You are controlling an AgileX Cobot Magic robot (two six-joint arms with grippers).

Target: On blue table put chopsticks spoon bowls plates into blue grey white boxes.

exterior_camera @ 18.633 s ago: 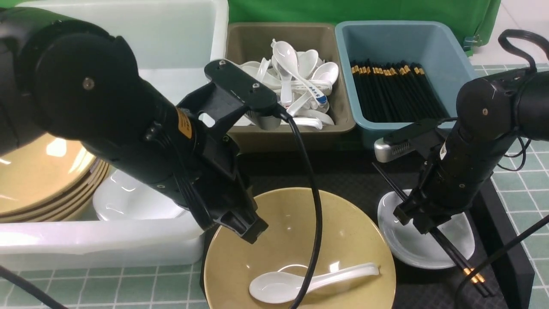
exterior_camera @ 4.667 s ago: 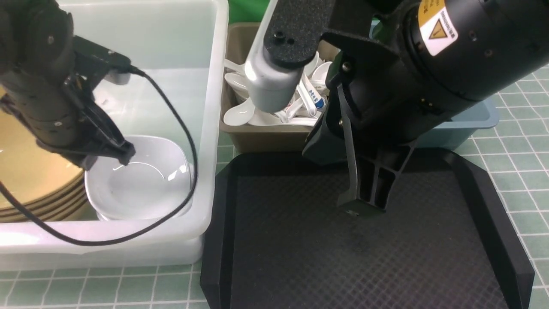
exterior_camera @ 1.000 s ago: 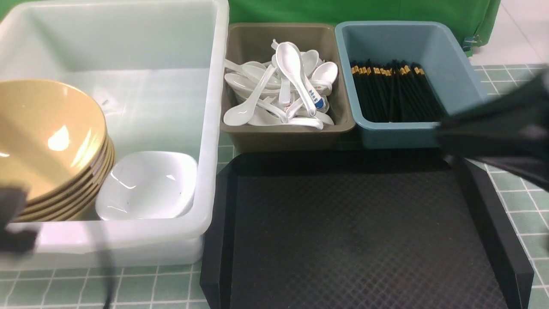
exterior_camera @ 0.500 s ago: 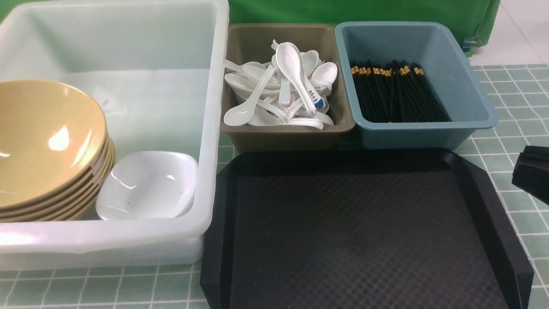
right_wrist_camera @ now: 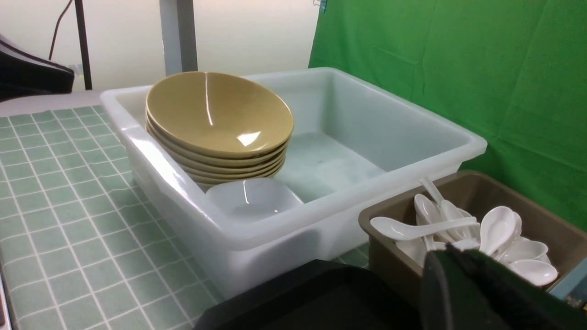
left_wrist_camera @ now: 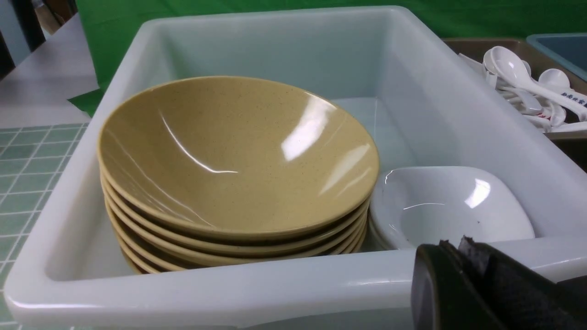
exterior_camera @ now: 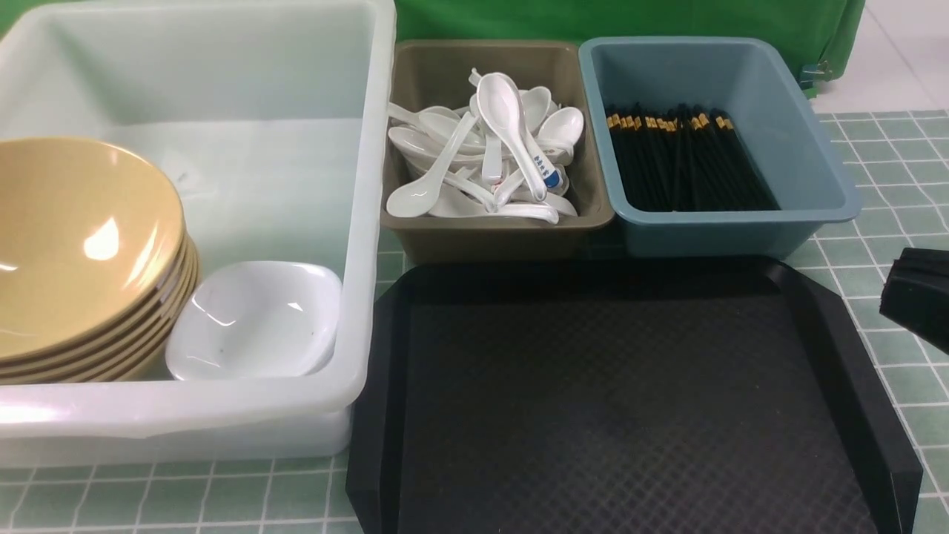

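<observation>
black textured tray [exterior_camera: 630,400], raised rim, in front of bins | green cloth [exterior_camera: 489,18] hanging behind | metal clip [exterior_camera: 815,72] on cloth edge

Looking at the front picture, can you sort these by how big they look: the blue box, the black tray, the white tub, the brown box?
Largest: white tub and black tray, too close to rank
Then: blue box and brown box, much alike
</observation>
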